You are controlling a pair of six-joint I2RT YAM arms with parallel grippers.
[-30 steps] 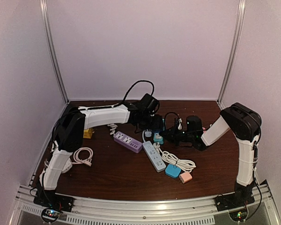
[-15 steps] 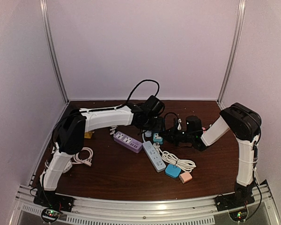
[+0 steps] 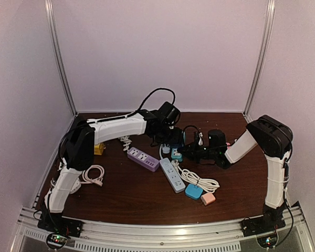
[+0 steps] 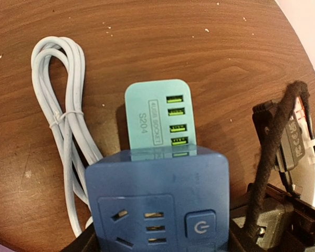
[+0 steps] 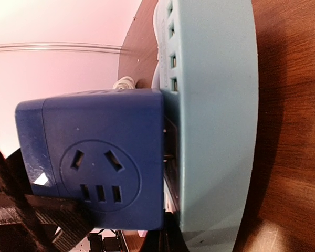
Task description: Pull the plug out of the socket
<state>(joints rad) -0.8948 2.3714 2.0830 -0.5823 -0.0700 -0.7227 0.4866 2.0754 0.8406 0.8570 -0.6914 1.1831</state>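
Since the earlier frame the left end effector [image 3: 171,140] has moved slightly up and back with the plug [image 4: 157,205] in its grip, yet the plug is not free: its pins [image 5: 169,157] bridge a narrow gap to the socket [image 4: 160,118] lying on the bench [image 4: 147,42]. The right end effector [image 3: 193,152] is fully closed beside the socket; on what, I cannot tell. If it slips, the socket may rise with the plug, and a tilted pull may jam the pins.
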